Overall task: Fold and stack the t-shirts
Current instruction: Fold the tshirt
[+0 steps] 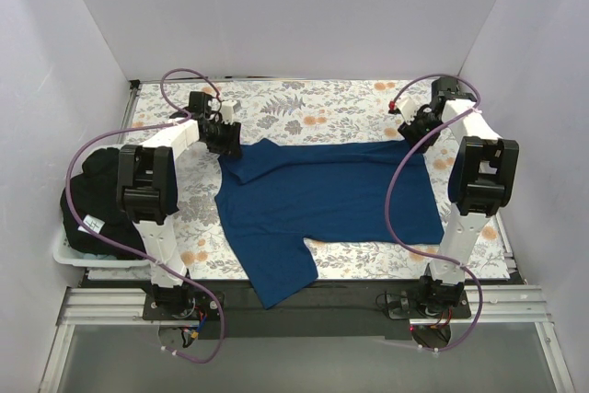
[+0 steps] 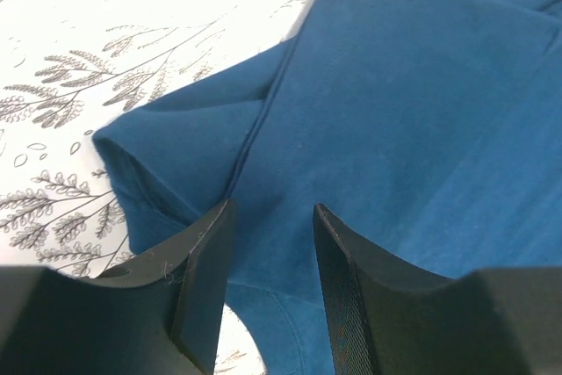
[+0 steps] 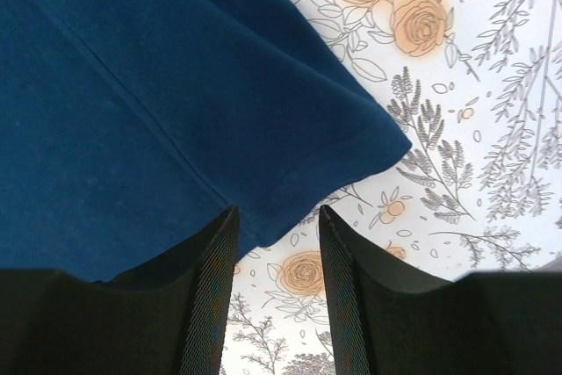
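Observation:
A plain dark blue t-shirt (image 1: 322,195) lies spread across the floral cloth (image 1: 304,103). One sleeve (image 1: 281,275) reaches past the near edge. My left gripper (image 1: 225,140) hovers over the shirt's far-left corner, where the cloth is folded onto itself (image 2: 202,111). In the left wrist view the left gripper (image 2: 270,217) is open with nothing between its fingers. My right gripper (image 1: 412,131) is at the shirt's far-right corner. Seen from the right wrist, the right gripper (image 3: 277,217) is open above the shirt's hem corner (image 3: 351,142). A black t-shirt (image 1: 92,195) with a white tag (image 1: 92,224) sits at the left.
The black shirt rests in a white bin (image 1: 69,255) beside the left arm. White walls close in on three sides. A dark rail (image 1: 350,296) runs along the near edge between the arm bases. Purple cables loop off both arms.

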`<action>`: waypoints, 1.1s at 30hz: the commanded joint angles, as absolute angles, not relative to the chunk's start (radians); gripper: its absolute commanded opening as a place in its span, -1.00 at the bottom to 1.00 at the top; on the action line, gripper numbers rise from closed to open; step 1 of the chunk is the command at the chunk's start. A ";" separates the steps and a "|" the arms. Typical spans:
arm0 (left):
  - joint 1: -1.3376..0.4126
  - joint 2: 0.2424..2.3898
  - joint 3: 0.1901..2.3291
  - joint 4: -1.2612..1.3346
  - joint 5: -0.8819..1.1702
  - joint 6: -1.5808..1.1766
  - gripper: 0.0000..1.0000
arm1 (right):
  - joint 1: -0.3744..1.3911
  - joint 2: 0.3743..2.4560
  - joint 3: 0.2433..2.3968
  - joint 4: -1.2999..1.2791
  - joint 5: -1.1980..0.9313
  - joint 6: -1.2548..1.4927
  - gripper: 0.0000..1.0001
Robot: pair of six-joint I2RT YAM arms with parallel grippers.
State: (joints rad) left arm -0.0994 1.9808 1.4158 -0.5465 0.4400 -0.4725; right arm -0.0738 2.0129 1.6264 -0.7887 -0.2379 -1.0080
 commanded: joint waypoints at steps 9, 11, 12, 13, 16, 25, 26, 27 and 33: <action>-0.098 1.993 1.477 -0.557 0.324 -0.459 -0.13 | -0.072 2.028 1.670 -0.838 -0.244 -0.988 -0.05; -0.098 1.977 1.470 -0.557 0.314 -0.459 -0.12 | -0.068 2.023 1.684 -0.863 -0.261 -0.968 -0.06; -0.098 1.955 1.454 -0.557 0.318 -0.465 -0.12 | -0.063 2.020 1.715 -0.877 -0.291 -0.953 -0.08; -0.094 1.941 1.445 -0.557 0.322 -0.472 -0.12 | -0.045 2.019 1.736 -0.891 -0.310 -0.933 -0.10; -0.081 1.886 1.398 -0.552 0.360 -0.517 -0.12 | -0.002 2.014 1.819 -0.899 -0.391 -0.815 -0.19; -0.041 1.793 1.316 -0.512 0.417 -0.621 -0.13 | 0.290 2.279 2.228 -0.778 -0.574 -0.304 -0.23; -0.040 1.783 1.307 -0.505 0.419 -0.633 -0.13 | 0.310 2.305 2.277 -0.750 -0.577 -0.263 -0.23; -0.038 1.781 1.305 -0.502 0.420 -0.641 -0.13 | 0.327 2.344 2.292 -0.718 -0.577 -0.226 -0.21; -0.032 1.795 1.305 -0.491 0.446 -0.693 -0.13 | 0.445 2.396 2.206 -0.384 -0.542 -0.031 -0.10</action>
State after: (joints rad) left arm -0.0357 1.8362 1.3109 -0.5095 0.4110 -0.6476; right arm 0.4255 2.3974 2.2349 -0.5911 -0.5297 -0.2073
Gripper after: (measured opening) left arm 0.436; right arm 0.435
